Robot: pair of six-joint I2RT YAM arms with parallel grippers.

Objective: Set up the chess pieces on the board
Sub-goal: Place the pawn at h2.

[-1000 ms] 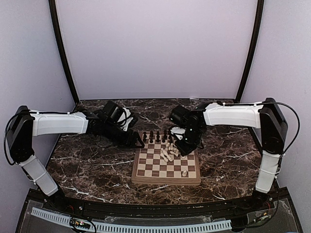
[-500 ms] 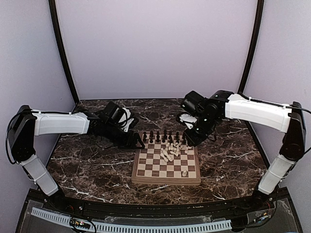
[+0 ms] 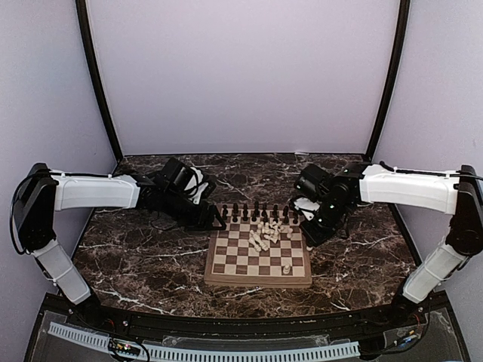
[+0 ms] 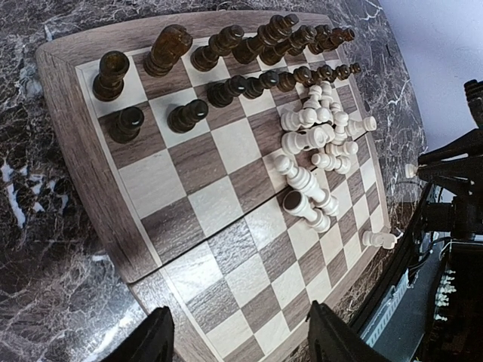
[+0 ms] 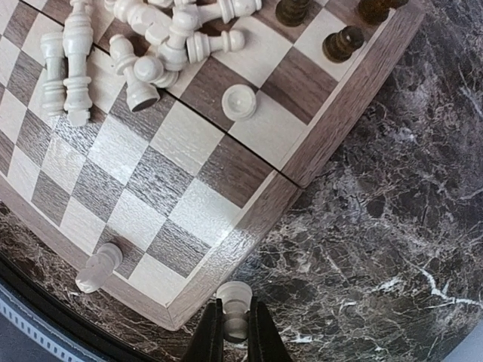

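The board lies mid-table. Dark pieces stand in two rows along its far edge. Cream-white pieces lie in a heap near the middle, and one white piece stands near the front right corner. My right gripper is shut on a small white piece, held over the marble just off the board's right edge; it also shows in the top view. My left gripper is open and empty over the board's left side, by its far left corner.
The dark marble table runs all round the board. In the right wrist view a lone white piece stands next to the heap, and another is beside the corner square. Purple walls close in the sides.
My right gripper has moved from the white heap to the right, off the board's right edge, with a white piece in it. The left arm has barely moved.
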